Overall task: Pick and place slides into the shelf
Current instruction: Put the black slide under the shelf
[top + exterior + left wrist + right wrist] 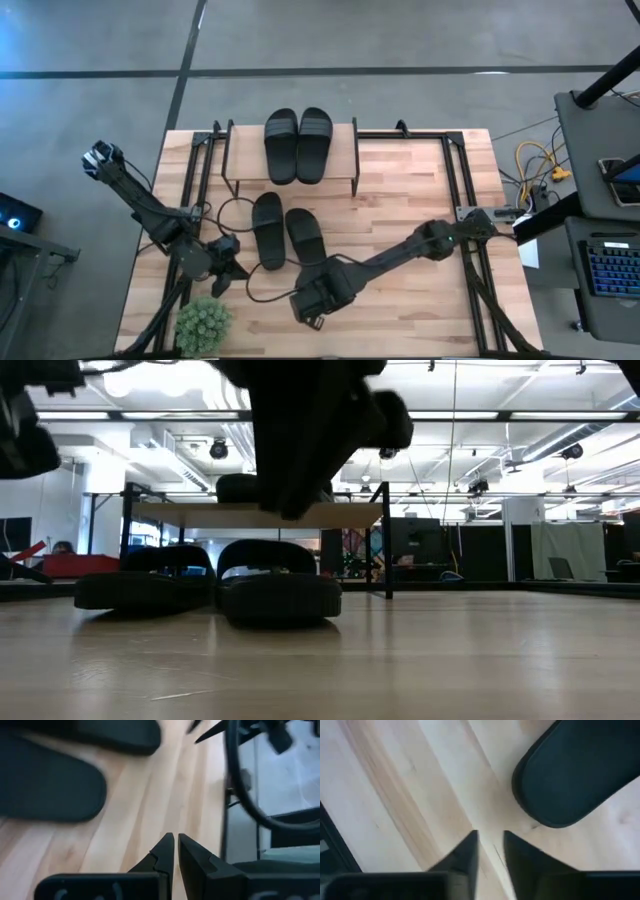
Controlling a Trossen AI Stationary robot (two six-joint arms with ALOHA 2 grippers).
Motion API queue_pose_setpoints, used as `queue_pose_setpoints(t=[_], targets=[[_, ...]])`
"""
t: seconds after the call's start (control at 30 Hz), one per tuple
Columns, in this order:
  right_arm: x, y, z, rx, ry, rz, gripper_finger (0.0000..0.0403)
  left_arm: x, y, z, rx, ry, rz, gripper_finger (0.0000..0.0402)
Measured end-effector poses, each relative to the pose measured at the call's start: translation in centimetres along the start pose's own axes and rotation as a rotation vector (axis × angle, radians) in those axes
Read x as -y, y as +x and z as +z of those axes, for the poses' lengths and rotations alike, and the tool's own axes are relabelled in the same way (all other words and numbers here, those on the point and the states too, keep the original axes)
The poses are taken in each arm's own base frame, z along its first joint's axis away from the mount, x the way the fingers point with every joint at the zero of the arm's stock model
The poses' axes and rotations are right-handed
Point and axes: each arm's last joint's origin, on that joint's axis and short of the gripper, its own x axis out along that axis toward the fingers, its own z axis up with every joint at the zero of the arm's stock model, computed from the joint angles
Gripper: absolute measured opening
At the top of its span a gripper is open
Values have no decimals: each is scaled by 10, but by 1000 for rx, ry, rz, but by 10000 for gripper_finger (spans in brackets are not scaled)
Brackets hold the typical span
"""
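Slides: two (297, 145) sit on the shelf (345, 152), two (285, 230) lie on the desk (400, 180) before it. Right gripper (490, 845), slightly spread, hovers beside one heel. Left gripper (176, 851), pressed together, waits nearby.

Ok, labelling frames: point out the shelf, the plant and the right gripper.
shelf (340, 140): high view, bare top board.
plant (203, 324): high view, foliage middle.
right gripper (491, 842): right wrist view, midway between fingertips.

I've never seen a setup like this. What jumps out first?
Two black slides sit side by side on top of the small shelf at the table's far edge. Another pair lies on the table in front, with the left gripper and right gripper just beyond their near ends.
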Motion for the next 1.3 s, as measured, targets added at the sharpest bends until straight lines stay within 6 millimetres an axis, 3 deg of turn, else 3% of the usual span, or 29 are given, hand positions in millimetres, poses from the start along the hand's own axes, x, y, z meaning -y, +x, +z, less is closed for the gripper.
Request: queue_pose_setpoints(t=[0.07, 0.17, 0.43, 0.8, 1.1, 1.3], targets=[[2, 5, 3, -18, 37, 25, 32, -5, 1, -3, -31, -38, 56, 10], [2, 14, 8, -36, 97, 87, 14, -12, 1, -9, -71, -80, 136, 10], [10, 34, 7, -89, 377, 72, 8, -8, -8, -22, -90, -91, 128, 10], [5, 22, 6, -61, 497, 116, 8, -2, -19, -31, -7, -57, 88, 10], [22, 40, 5, -87, 679, 28, 8, -3, -18, -30, 3, -53, 95, 10], [27, 53, 7, -71, 682, 41, 8, -7, -19, -31, 16, -34, 135, 10]])
